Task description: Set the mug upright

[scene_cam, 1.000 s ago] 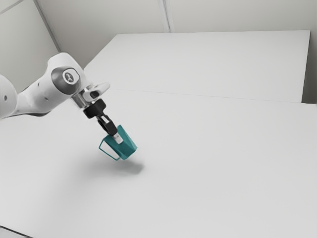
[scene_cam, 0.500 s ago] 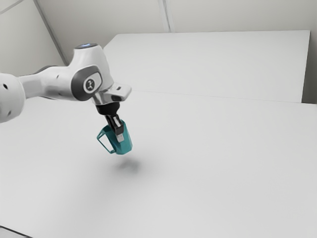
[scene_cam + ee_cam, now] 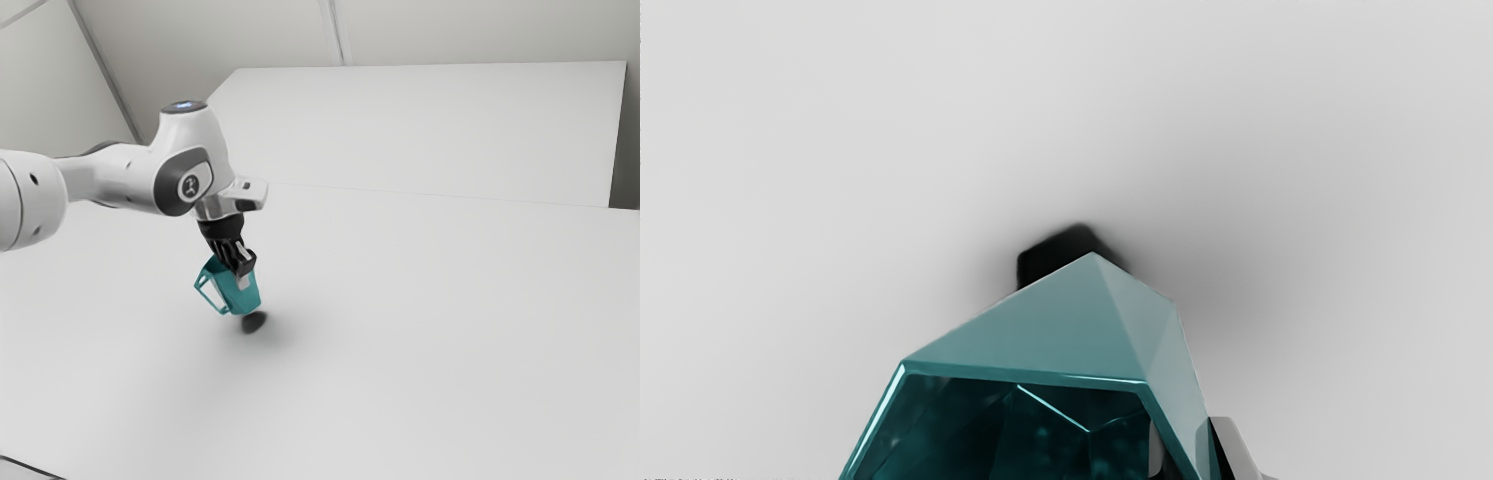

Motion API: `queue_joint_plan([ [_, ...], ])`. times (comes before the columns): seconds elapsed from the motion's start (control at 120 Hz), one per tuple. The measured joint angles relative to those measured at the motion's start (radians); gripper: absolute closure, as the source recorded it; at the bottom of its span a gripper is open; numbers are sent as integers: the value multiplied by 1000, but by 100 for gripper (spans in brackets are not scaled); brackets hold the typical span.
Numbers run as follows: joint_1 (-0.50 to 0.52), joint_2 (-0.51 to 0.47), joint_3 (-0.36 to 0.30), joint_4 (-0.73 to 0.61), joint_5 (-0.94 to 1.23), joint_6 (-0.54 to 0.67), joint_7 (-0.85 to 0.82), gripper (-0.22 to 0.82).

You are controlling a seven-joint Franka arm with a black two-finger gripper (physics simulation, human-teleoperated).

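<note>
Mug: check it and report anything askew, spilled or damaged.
The mug looks askew: it leans in the gripper, base toward the exterior view's right. A dark shadow by its base suggests that it isn't flat on the table. I see no spill or damage.

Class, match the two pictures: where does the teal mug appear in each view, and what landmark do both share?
Exterior view: the mug is left of centre, tilted beneath the gripper.
Wrist view: the mug is between the fingers' reach and the dark shadow, its rim toward the camera.
Shared landmark: the dark shadow beside its base.
</note>
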Motion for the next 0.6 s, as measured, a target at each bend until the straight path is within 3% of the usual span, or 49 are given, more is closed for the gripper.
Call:
queue_joint_plan([
  [0.6,-41,56,2,-6,59,55,-108,78],
])
